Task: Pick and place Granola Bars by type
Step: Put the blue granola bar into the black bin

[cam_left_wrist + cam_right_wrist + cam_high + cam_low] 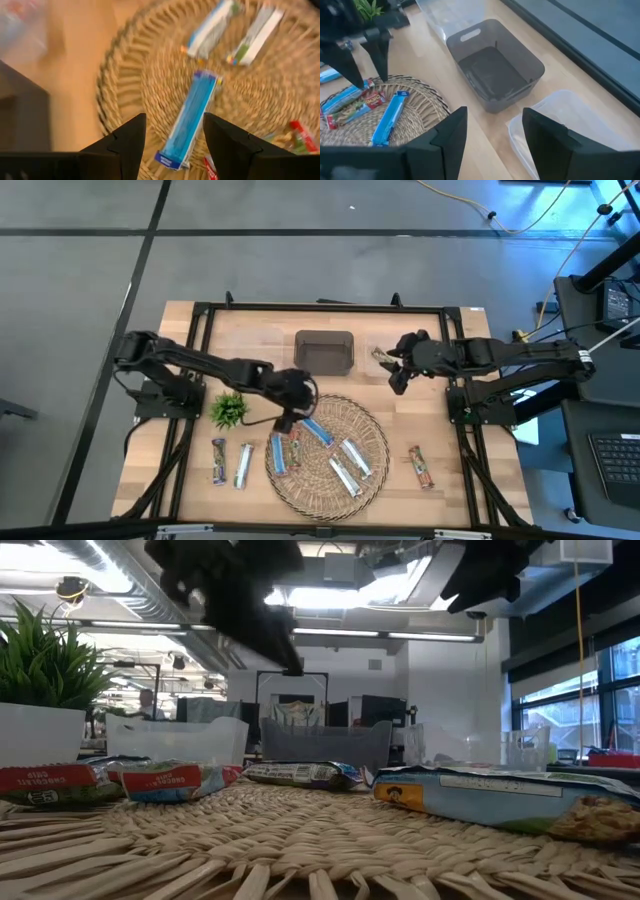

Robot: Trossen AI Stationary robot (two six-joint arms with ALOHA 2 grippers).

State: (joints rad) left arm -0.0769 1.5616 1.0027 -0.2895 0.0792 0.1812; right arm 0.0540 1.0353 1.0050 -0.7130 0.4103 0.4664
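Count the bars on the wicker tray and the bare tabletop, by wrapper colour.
Blue bars: 2
Silvery-white bars: 3
Brown-red bars: 3
Total: 8

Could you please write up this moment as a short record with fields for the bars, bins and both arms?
left tool: open, empty, above the wicker tray, over the blue bar
right tool: open, empty, near the clear bin
dark bin: empty
bars on tray: about five
bars off tray: two beside the plant, one on the right
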